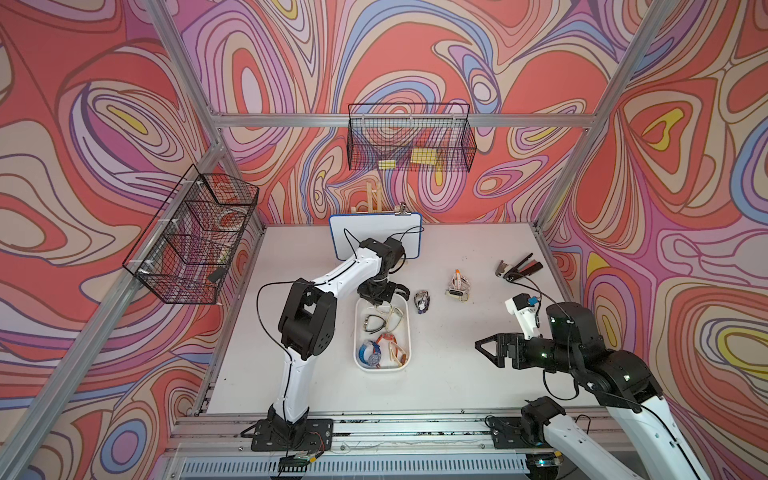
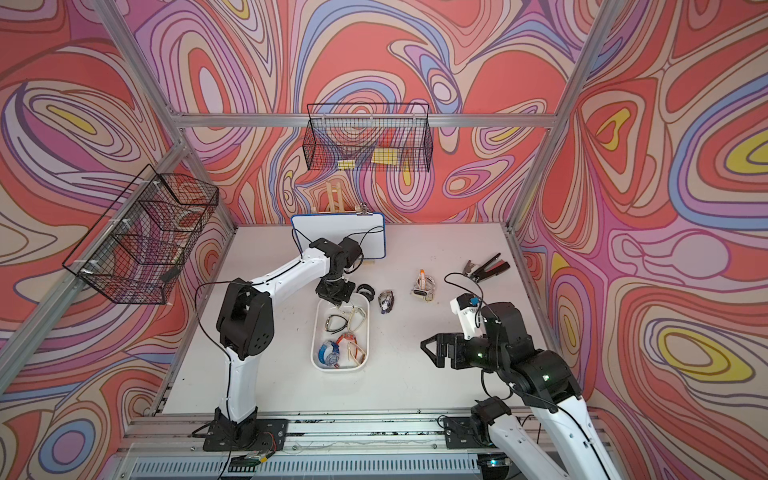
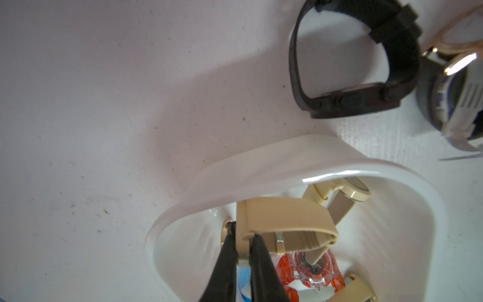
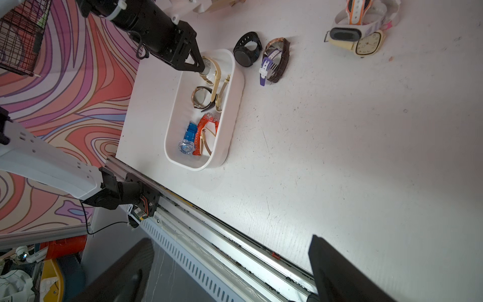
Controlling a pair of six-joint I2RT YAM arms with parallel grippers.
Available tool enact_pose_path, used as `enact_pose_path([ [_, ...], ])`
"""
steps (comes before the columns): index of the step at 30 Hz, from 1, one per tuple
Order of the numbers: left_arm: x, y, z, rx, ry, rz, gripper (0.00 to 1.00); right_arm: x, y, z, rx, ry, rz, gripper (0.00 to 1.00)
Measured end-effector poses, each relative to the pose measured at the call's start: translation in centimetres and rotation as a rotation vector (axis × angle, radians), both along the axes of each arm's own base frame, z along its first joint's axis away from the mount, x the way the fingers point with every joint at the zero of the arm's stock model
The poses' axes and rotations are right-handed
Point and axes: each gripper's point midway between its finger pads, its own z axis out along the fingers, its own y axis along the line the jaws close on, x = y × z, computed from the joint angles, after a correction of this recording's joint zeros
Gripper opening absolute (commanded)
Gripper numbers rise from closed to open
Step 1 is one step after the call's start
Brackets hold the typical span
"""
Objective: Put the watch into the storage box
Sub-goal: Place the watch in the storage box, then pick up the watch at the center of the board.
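Watch: beige plastic-strapped watch (image 3: 287, 217), hanging by its strap at the box's far end.
Box: shallow white rounded plastic storage box (image 3: 261, 162), directly beneath; its long axis runs toward the robot.
Left gripper (image 3: 243, 232): clenched on the strap; I judge that opening is enough.
Right gripper (image 4: 230, 238): spread wide, empty, well apart.

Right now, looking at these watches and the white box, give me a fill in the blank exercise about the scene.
1. The beige watch is gripped by the ____ gripper.
2. The right gripper holds ____.
3. The black watch lies ____ the storage box, on the table.
4. Inside, beside the orange watch, lies a ____ watch.
Missing words: left; nothing; outside; blue.
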Motion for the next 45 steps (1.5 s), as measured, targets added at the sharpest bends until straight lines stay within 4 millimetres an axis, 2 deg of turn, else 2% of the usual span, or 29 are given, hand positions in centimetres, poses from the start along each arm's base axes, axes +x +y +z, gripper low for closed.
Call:
enact_pose_path([
  [6, 0.8, 0.1, -0.8, -0.004, 0.013, 0.015, 0.01, 0.0, 0.0, -0.3, -0.001, 0.008, -0.002, 0.98],
  [11, 0.8, 0.4, -1.6, 0.008, 0.032, 0.022, 0.06, 0.0, 0.0, -0.4, 0.001, 0.003, -0.003, 0.98],
  [16, 0.8, 0.6, -1.8, 0.015, 0.036, 0.026, 0.18, 0.0, 0.0, -0.3, 0.003, -0.001, -0.003, 0.98],
  [18, 0.8, 0.7, -1.9, 0.020, 0.036, 0.024, 0.33, 0.0, 0.0, -0.3, 0.004, -0.003, -0.003, 0.98],
  [22, 0.7, 1.0, -1.9, 0.030, 0.033, 0.033, 0.47, 0.0, 0.0, -0.2, 0.006, -0.007, -0.004, 0.98],
  [26, 0.8, 1.0, -1.0, 0.023, 0.014, 0.038, 0.52, 0.0, 0.0, -0.2, 0.009, -0.006, -0.007, 0.98],
  [29, 0.9, 0.9, 0.4, 0.003, -0.017, 0.044, 0.61, 0.0, 0.0, -0.2, 0.012, -0.003, -0.011, 0.98],
  [31, 0.9, 0.7, 1.8, -0.023, -0.046, 0.048, 0.64, 0.2, 0.0, -0.4, 0.016, 0.005, -0.021, 0.98],
  [34, 0.7, 0.1, 5.1, -0.086, -0.118, 0.042, 0.75, 1.0, -0.1, -1.6, 0.003, 0.048, -0.064, 0.98],
  [37, -0.5, -1.0, 9.2, -0.179, -0.223, 0.009, 0.84, 2.7, -0.4, -3.6, -0.023, 0.119, -0.144, 0.98],
  [39, -2.4, -2.1, 12.3, -0.262, -0.303, -0.039, 0.88, 4.2, -0.4, -5.0, -0.041, 0.171, -0.204, 0.98],
  [42, -6.2, -3.3, 15.9, -0.384, -0.394, -0.117, 0.99, 6.7, -0.5, -6.6, -0.076, 0.214, -0.276, 0.98],
  [45, -10.7, -4.0, 18.7, -0.503, -0.467, -0.207, 0.99, 9.5, -0.4, -8.4, -0.120, 0.255, -0.328, 0.98],
])
